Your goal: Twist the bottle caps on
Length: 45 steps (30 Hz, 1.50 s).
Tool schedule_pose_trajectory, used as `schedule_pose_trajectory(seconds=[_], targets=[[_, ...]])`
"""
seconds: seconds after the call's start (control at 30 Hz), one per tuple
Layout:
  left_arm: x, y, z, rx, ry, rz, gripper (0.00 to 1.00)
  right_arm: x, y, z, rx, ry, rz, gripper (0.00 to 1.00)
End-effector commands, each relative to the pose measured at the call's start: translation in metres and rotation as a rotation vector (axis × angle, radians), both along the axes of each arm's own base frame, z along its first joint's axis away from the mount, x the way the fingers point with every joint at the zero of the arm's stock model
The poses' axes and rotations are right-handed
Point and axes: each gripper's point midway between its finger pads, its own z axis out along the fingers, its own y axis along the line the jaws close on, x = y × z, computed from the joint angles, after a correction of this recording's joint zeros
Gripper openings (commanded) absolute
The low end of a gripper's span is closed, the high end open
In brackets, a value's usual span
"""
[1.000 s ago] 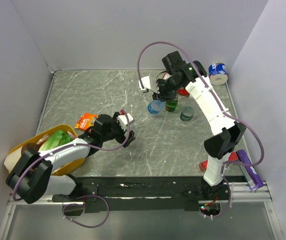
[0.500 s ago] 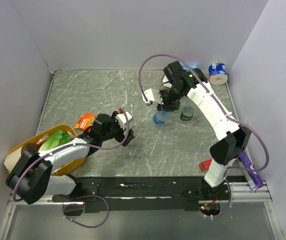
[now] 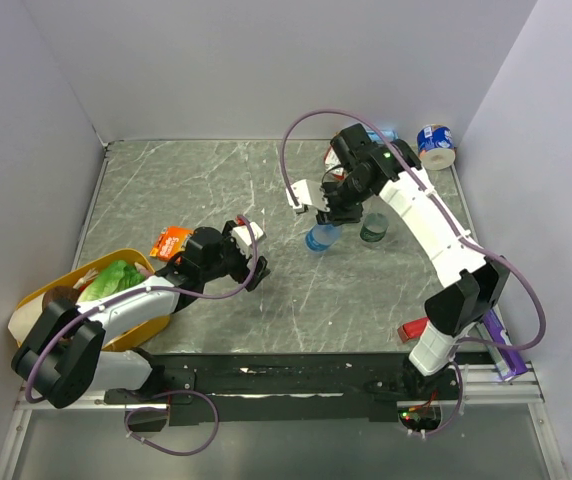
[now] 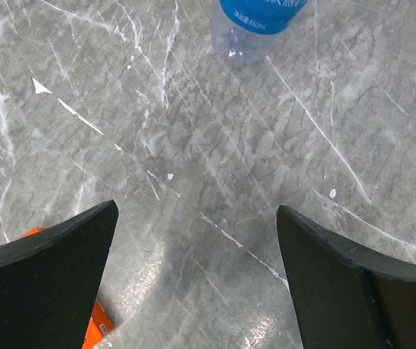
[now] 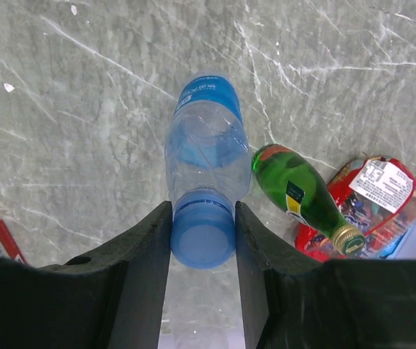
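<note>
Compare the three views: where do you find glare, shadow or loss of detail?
Top external: even, soft light, only faint shadows. Left wrist: a pale sheen on the marble table near the bottom edge, a dim shadow beside it; the open left pincer is featureless black. Right wrist: blue cap and clear bottle sharp; right pincer underexposed.

You have the water bottle (image 3: 319,238) right of centre, its cap (image 5: 203,243) on top. The cup (image 3: 373,229) is just to its right, and a second bottle (image 5: 302,196) is close beside it. The can (image 3: 435,146) lies far right. The packet (image 3: 172,242) lies just beyond the bowl (image 3: 34,293) at near left.
</note>
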Motion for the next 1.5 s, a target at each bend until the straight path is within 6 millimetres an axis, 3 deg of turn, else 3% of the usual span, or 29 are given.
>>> schedule_pose_trajectory(seconds=[0.0,0.17,0.37,0.87,1.0,1.13,1.17,1.23,1.27,1.3,1.37,1.4,1.47], targets=[[0.003,-0.005,0.013,-0.052,-0.018,0.001,0.96,-0.04,-0.013,-0.01,-0.073,0.197,0.007,0.05],[0.003,-0.007,0.013,-0.052,-0.017,-0.003,0.96,-0.031,-0.007,-0.012,-0.067,0.202,-0.007,0.13],[0.005,-0.008,0.014,-0.062,-0.021,-0.006,0.96,-0.027,-0.004,-0.015,-0.067,0.217,-0.012,0.15],[0.02,-0.039,0.028,-0.078,-0.199,-0.184,0.96,-0.001,0.02,-0.012,-0.012,0.221,-0.061,0.35],[0.033,-0.042,0.033,-0.085,-0.27,-0.167,0.96,0.002,0.021,-0.015,-0.018,0.224,-0.055,0.34],[0.064,-0.043,0.059,-0.135,-0.414,-0.066,0.96,0.006,0.025,-0.016,-0.008,0.224,-0.052,0.3],[0.07,-0.046,0.052,-0.126,-0.409,-0.065,0.96,0.007,0.026,-0.016,-0.005,0.223,-0.051,0.3],[0.08,-0.057,0.063,-0.149,-0.432,-0.081,0.96,0.009,0.029,-0.017,-0.003,0.224,-0.052,0.3],[0.083,-0.063,0.056,-0.154,-0.415,-0.096,0.96,0.009,0.03,-0.016,0.0,0.222,-0.052,0.3],[0.088,-0.069,0.065,-0.173,-0.434,-0.109,0.96,0.01,0.031,-0.017,-0.001,0.225,-0.057,0.3],[0.093,-0.08,0.061,-0.202,-0.425,-0.133,0.96,0.009,0.033,-0.017,0.005,0.231,-0.055,0.3],[0.099,-0.086,0.068,-0.223,-0.435,-0.133,0.96,0.009,0.034,-0.016,0.007,0.231,-0.055,0.3],[0.105,-0.095,0.056,-0.23,-0.393,-0.145,0.96,0.007,0.035,-0.018,0.007,0.238,-0.054,0.3]])
